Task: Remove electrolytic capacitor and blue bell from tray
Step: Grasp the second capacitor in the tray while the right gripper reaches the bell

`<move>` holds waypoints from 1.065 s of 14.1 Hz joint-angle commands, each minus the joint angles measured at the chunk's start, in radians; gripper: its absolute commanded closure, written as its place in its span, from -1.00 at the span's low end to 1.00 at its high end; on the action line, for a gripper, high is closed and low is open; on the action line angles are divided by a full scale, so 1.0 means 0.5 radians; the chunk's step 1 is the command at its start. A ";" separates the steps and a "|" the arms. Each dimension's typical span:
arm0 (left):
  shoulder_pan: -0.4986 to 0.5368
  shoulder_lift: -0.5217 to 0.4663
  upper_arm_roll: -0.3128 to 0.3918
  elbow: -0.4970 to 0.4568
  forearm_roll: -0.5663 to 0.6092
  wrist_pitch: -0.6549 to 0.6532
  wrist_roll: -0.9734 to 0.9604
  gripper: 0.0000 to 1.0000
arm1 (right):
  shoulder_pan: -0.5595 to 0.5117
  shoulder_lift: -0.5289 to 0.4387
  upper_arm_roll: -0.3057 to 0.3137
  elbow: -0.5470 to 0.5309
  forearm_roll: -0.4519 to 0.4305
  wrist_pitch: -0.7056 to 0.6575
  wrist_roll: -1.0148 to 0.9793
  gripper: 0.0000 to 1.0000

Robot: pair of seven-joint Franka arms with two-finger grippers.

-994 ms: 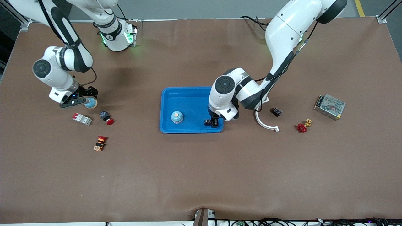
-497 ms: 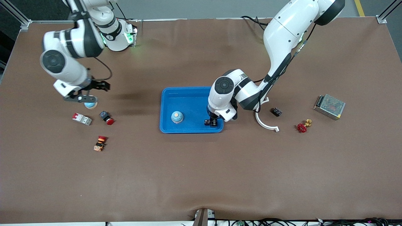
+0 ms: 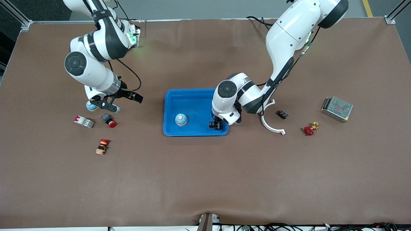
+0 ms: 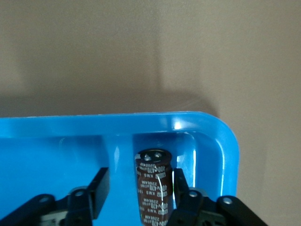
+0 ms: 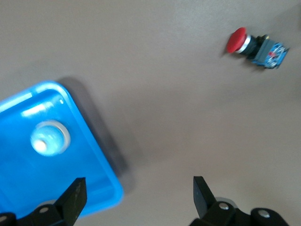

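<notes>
Right gripper (image 3: 119,100) has risen and swung from the table's right-arm end toward the tray (image 3: 189,96) over the past second; its jaws stand wide and carry nothing. A blue bell (image 3: 91,106) that it stood over a second ago now sits on the table just beside the small red pushbutton (image 3: 109,121), so I judge one bell already out. A second blue bell (image 3: 181,119) stands in the tray, near the rim nearest the front camera. Left gripper (image 3: 217,125) is down in the tray's corner at the left-arm end, and its fingers (image 4: 99,188) have been drawing in around the electrolytic capacitor (image 4: 153,181): one touches it, the other shows a gap, so no grip yet. Next I expect closure, then a lift over the rim.
</notes>
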 commanded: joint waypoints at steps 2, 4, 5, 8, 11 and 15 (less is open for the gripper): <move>-0.034 0.033 0.024 0.050 0.057 0.038 -0.028 0.96 | 0.240 0.330 -0.029 0.270 0.025 0.191 0.531 -1.00; -0.040 -0.006 0.030 0.099 0.106 -0.014 0.000 1.00 | 0.332 0.493 -0.032 0.423 0.019 0.262 0.761 -1.00; -0.037 -0.046 0.027 0.124 0.167 -0.136 0.012 1.00 | 0.357 0.570 -0.032 0.506 0.016 0.271 0.847 -1.00; -0.019 -0.129 -0.004 0.231 0.214 -0.480 0.171 1.00 | 0.427 0.760 -0.032 0.700 -0.140 0.268 1.105 -1.00; 0.137 -0.310 -0.010 0.225 0.125 -0.701 0.551 1.00 | 0.483 0.929 -0.032 0.765 -0.254 0.320 1.213 -1.00; 0.493 -0.409 -0.065 0.207 -0.047 -0.864 1.162 1.00 | 0.504 1.165 -0.029 0.863 -0.245 0.437 1.244 -1.00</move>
